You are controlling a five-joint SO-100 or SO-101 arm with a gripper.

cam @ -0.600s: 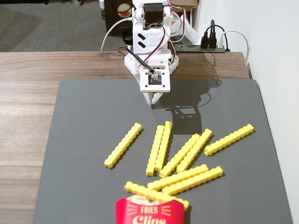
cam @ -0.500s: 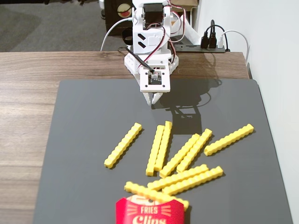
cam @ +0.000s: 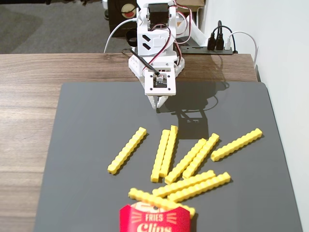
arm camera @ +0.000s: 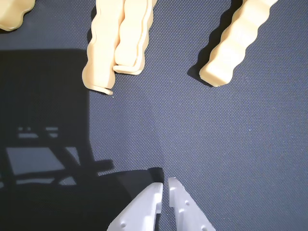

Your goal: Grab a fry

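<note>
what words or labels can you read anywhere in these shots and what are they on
"FRIES": white capitals on the red carton at the bottom edge of the fixed view.
"Clips": larger white script just below it on the same carton, cut off by the frame edge, so the reading is uncertain.
Wrist view: no text.

- Bare dark mat (arm camera: 202,144) is lying open directly ahead of my gripper (arm camera: 163,185).
- Beyond it, scattered fries (cam: 169,150) are crowding together, blocking passage toward the carton (cam: 154,220).
</note>
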